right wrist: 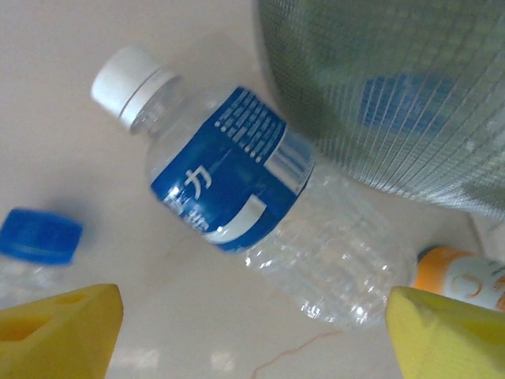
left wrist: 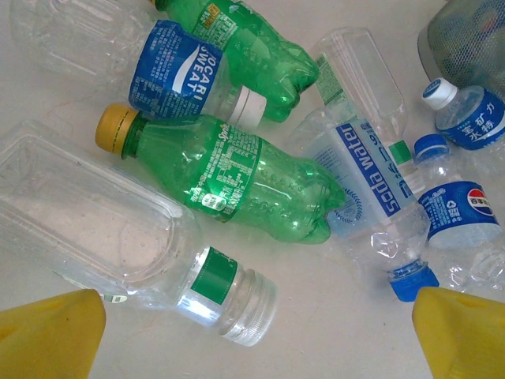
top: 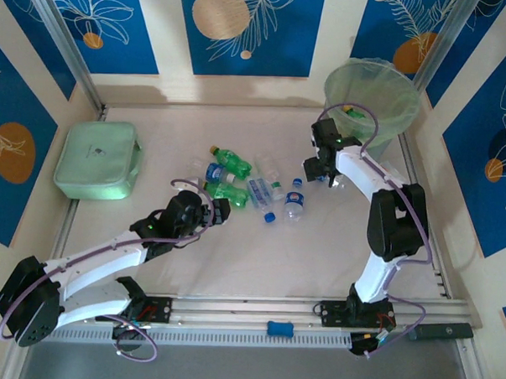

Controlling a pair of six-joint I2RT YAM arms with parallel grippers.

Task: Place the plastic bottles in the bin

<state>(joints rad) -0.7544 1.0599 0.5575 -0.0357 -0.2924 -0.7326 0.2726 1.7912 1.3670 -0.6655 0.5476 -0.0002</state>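
Several plastic bottles lie in a loose heap mid-table, among them a green one [top: 231, 162]. My left gripper [top: 219, 210] hovers open at the heap's near-left side. Under it lie a clear bottle with a green label [left wrist: 142, 245] and a green bottle with a yellow cap [left wrist: 229, 174]; nothing sits between its yellow fingertips [left wrist: 47, 335]. My right gripper [top: 320, 170] is open and low beside the bin [top: 370, 94]. Just ahead of it, a clear blue-labelled, white-capped bottle [right wrist: 229, 170] lies on the table against the bin's wall [right wrist: 387, 87], ungripped.
A flat mint-green box [top: 97, 159] rests at the left of the table. A bottle with an orange-and-white label [right wrist: 461, 276] lies by my right finger. A blue-capped bottle [right wrist: 39, 235] lies to the left. Walls close in on both sides.
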